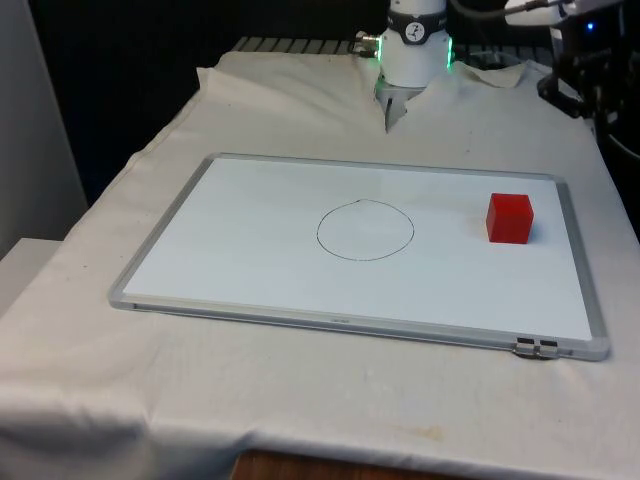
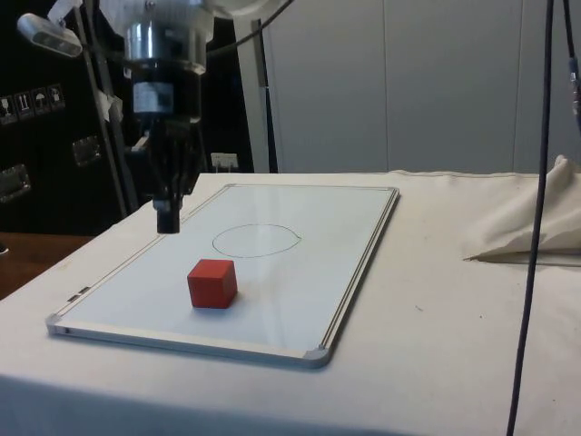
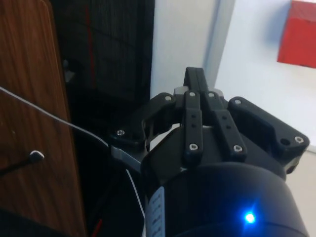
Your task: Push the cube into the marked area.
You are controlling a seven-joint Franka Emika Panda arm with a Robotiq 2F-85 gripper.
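Observation:
A red cube point(image 1: 510, 218) rests on a white board point(image 1: 240, 235) near the board's edge at the front view's right. A thin drawn circle point(image 1: 365, 230) marks the middle of the board, and the cube stands well outside it. In the side view the cube point(image 2: 212, 283) sits nearer the camera than the circle point(image 2: 256, 240). My black gripper point(image 2: 168, 222) points down at a slight tilt beyond the board's far long edge, level with the cube's far side and a short way from it. In the wrist view its fingers point(image 3: 193, 81) are pressed together with nothing between them, and the cube point(image 3: 298, 34) lies off to one side.
The board's metal frame point(image 2: 363, 263) forms a low rim. The table's edge runs close by the gripper, with dark floor and a wooden surface point(image 3: 29, 98) beyond it. Bunched cloth point(image 2: 531, 227) lies at the robot's end, and a dark cable point(image 2: 537, 182) hangs in the side view.

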